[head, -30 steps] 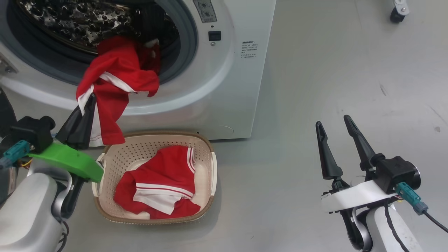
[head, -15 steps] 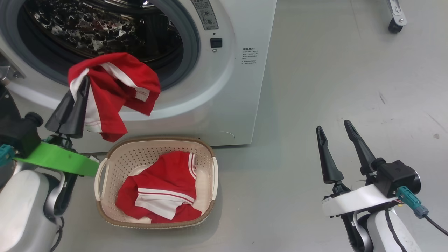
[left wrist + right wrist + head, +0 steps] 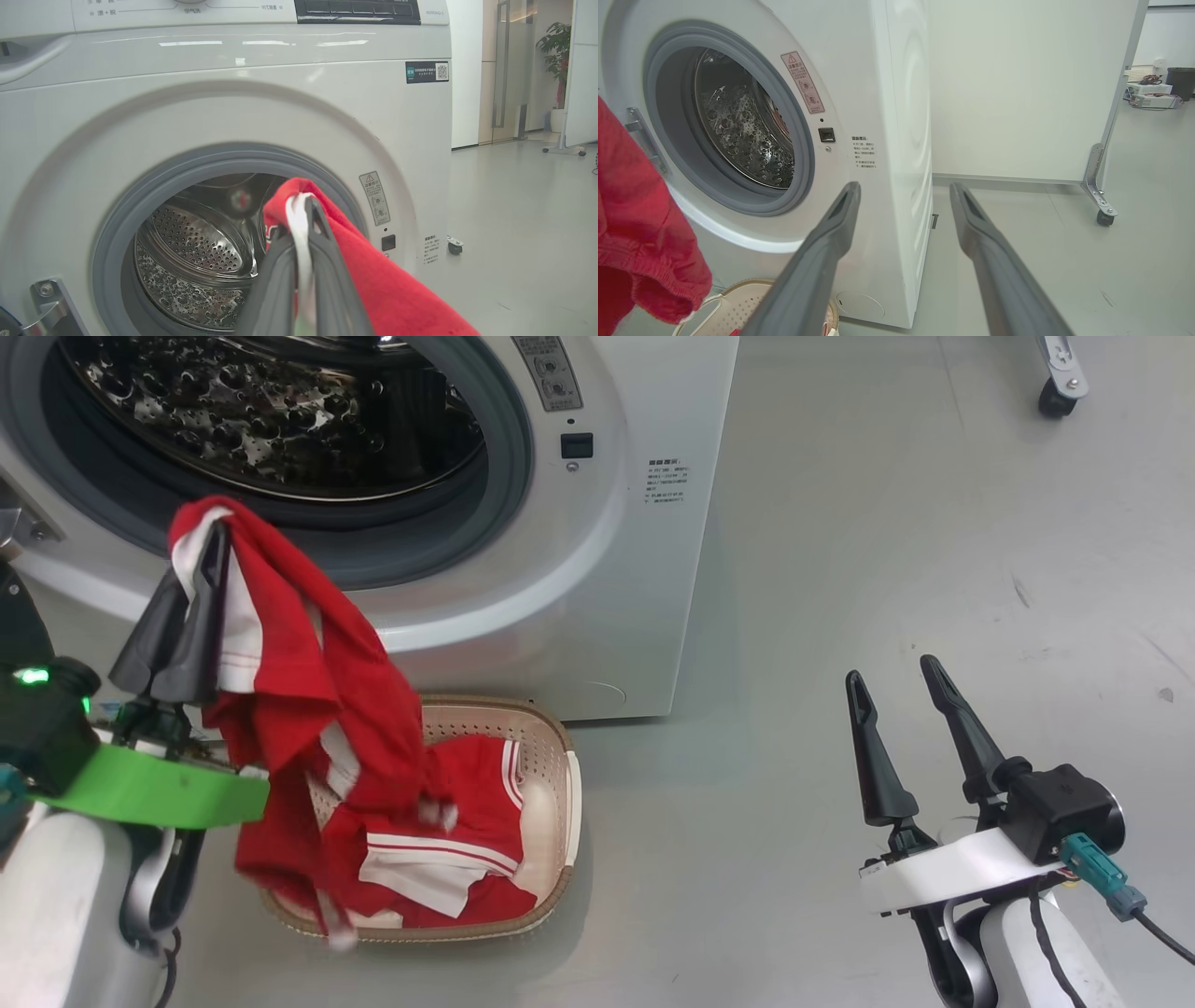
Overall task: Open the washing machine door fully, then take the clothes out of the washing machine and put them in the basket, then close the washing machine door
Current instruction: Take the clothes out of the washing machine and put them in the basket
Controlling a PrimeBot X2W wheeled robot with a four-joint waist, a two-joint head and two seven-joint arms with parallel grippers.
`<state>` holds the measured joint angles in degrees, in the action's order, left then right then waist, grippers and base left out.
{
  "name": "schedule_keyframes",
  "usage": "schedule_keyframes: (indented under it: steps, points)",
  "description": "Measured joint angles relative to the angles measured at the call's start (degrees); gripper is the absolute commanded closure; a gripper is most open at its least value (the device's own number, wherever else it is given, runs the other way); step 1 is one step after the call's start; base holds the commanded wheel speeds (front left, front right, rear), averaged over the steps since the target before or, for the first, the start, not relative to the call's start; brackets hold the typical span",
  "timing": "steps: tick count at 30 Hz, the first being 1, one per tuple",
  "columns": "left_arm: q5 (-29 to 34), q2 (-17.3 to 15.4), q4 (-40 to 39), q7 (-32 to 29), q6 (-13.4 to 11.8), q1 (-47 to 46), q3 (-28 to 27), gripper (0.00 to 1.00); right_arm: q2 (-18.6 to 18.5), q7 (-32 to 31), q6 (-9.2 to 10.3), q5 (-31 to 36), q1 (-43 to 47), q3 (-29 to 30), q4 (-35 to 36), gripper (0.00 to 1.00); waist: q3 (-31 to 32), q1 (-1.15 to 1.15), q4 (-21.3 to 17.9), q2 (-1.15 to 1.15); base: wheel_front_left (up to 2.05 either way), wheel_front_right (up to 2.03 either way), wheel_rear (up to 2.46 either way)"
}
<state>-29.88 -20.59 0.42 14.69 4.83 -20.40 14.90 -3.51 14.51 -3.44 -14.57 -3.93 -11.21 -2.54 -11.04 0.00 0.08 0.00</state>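
Left gripper [image 3: 213, 543]: squeezed tight on the white edge of a red top [image 3: 317, 691].
Red top: out of the washing machine [image 3: 616, 551], hanging down over the left side of the basket [image 3: 563, 775].
Basket: on the floor just in front of the machine, with another red piece [image 3: 467, 775] inside.
Drum [image 3: 280, 411]: looks empty.
Right gripper [image 3: 892, 674]: fingers wide apart, holding nothing, far off to the side.
Left to do: drop the top in, then shut the washing machine door.
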Motion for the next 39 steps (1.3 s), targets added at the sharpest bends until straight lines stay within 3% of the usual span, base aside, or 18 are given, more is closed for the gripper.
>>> schedule_keyframes:
  steps: [15, 39]
  points:
    - [0.5, -0.3, 4.4, 0.0, 0.6, 7.4, 4.2, 1.0, 0.2, 0.0, -0.12, 0.0, 0.0, -0.4, 0.6, 0.0, -2.3, 0.0, -1.1, 0.0, 0.0, 0.0, 0.0]
    - [0.5, -2.2, 16.1, -2.6, 1.8, 3.7, 6.9, 1.0, 0.4, 0.0, -0.2, 0.6, -3.3, -1.6, 2.5, 0.0, -11.6, 0.0, -4.4, 0.0, 0.0, 0.0, 0.0]
